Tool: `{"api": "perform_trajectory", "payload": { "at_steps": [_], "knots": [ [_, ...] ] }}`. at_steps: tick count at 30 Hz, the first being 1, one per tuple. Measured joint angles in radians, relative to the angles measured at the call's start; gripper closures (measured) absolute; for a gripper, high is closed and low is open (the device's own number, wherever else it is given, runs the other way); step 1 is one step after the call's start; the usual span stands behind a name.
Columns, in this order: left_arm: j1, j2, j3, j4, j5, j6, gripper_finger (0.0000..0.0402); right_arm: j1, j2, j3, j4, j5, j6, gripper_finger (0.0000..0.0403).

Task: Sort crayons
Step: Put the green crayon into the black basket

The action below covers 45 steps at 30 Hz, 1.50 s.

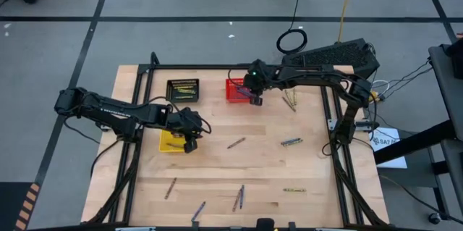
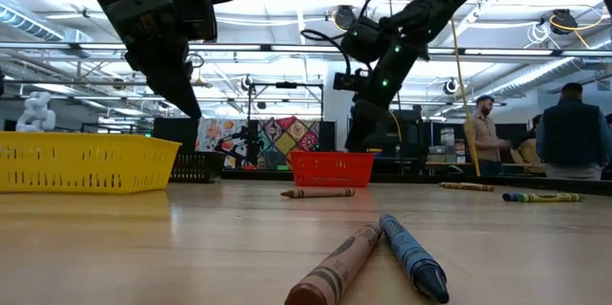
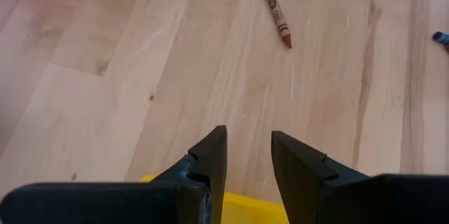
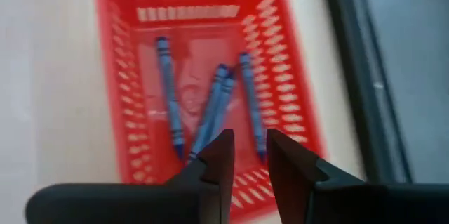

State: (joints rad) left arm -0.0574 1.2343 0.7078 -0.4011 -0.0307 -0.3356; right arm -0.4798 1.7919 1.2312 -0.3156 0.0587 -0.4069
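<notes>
The right gripper [image 4: 247, 155] hangs over the red basket [image 1: 236, 88] at the far middle of the tabletop [image 1: 260, 173]. Its fingers stand a little apart and nothing is between them. Four blue crayons [image 4: 210, 112] lie inside this basket, so I judge that blue ones are collected here and that this arm is in the step of dropping one.

The left gripper [image 3: 249, 157] hovers at the edge of the yellow basket [image 1: 172, 140], on the left side of the tabletop. Its fingers are open and they hold nothing. It points toward a brown crayon [image 3: 274, 10] that lies alone near the middle, so this one is probably its next target. At least one crayon lies inside the yellow basket.

The black basket [image 1: 182, 89] stands just left of the red one and holds yellow-green crayons [image 1: 184, 87]; their number is too small to count. So there are three baskets, I think one for each colour.

Crayons not yet sorted lie loose on the wood. I count about ten: a small yellow-green bunch [image 1: 290, 101] at the far right, one blue and one yellow-green crayon [image 1: 291, 142] at the right, one yellow-green crayon [image 1: 294, 190] nearer, and four or five along the near edge.
</notes>
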Motion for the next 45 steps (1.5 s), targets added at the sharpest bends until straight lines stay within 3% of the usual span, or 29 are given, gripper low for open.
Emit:
{"api": "perform_trajectory", "payload": {
  "at_steps": [3,14,25,33,36,40,45],
  "knots": [
    [-0.005,0.0,0.0,0.006,0.009,0.006,0.0288,0.017,-0.032,0.0,-0.011,0.051,0.004,0.033],
    [-0.091,0.003,0.0,0.109,0.086,0.136,0.0288,0.106,-0.235,0.0,-0.167,0.05,0.231,0.033],
    [-0.096,0.003,0.0,0.108,0.051,0.142,0.0288,0.199,-0.434,0.0,-0.525,0.036,0.72,0.033],
    [-0.095,0.003,0.0,0.108,0.047,0.238,0.0288,0.271,-0.45,0.0,-0.752,0.019,0.889,0.033],
    [-0.095,0.003,0.0,0.108,0.045,0.239,0.0288,0.28,-0.446,-0.014,-0.749,0.063,0.945,0.033],
    [-0.095,0.003,0.0,0.108,0.044,0.239,0.0288,0.259,-0.442,-0.043,-0.739,0.197,1.002,0.033],
    [-0.095,0.003,0.0,0.108,0.044,0.24,0.0288,0.172,-0.442,-0.102,-0.68,0.2,1.035,0.033]
  ]
}}
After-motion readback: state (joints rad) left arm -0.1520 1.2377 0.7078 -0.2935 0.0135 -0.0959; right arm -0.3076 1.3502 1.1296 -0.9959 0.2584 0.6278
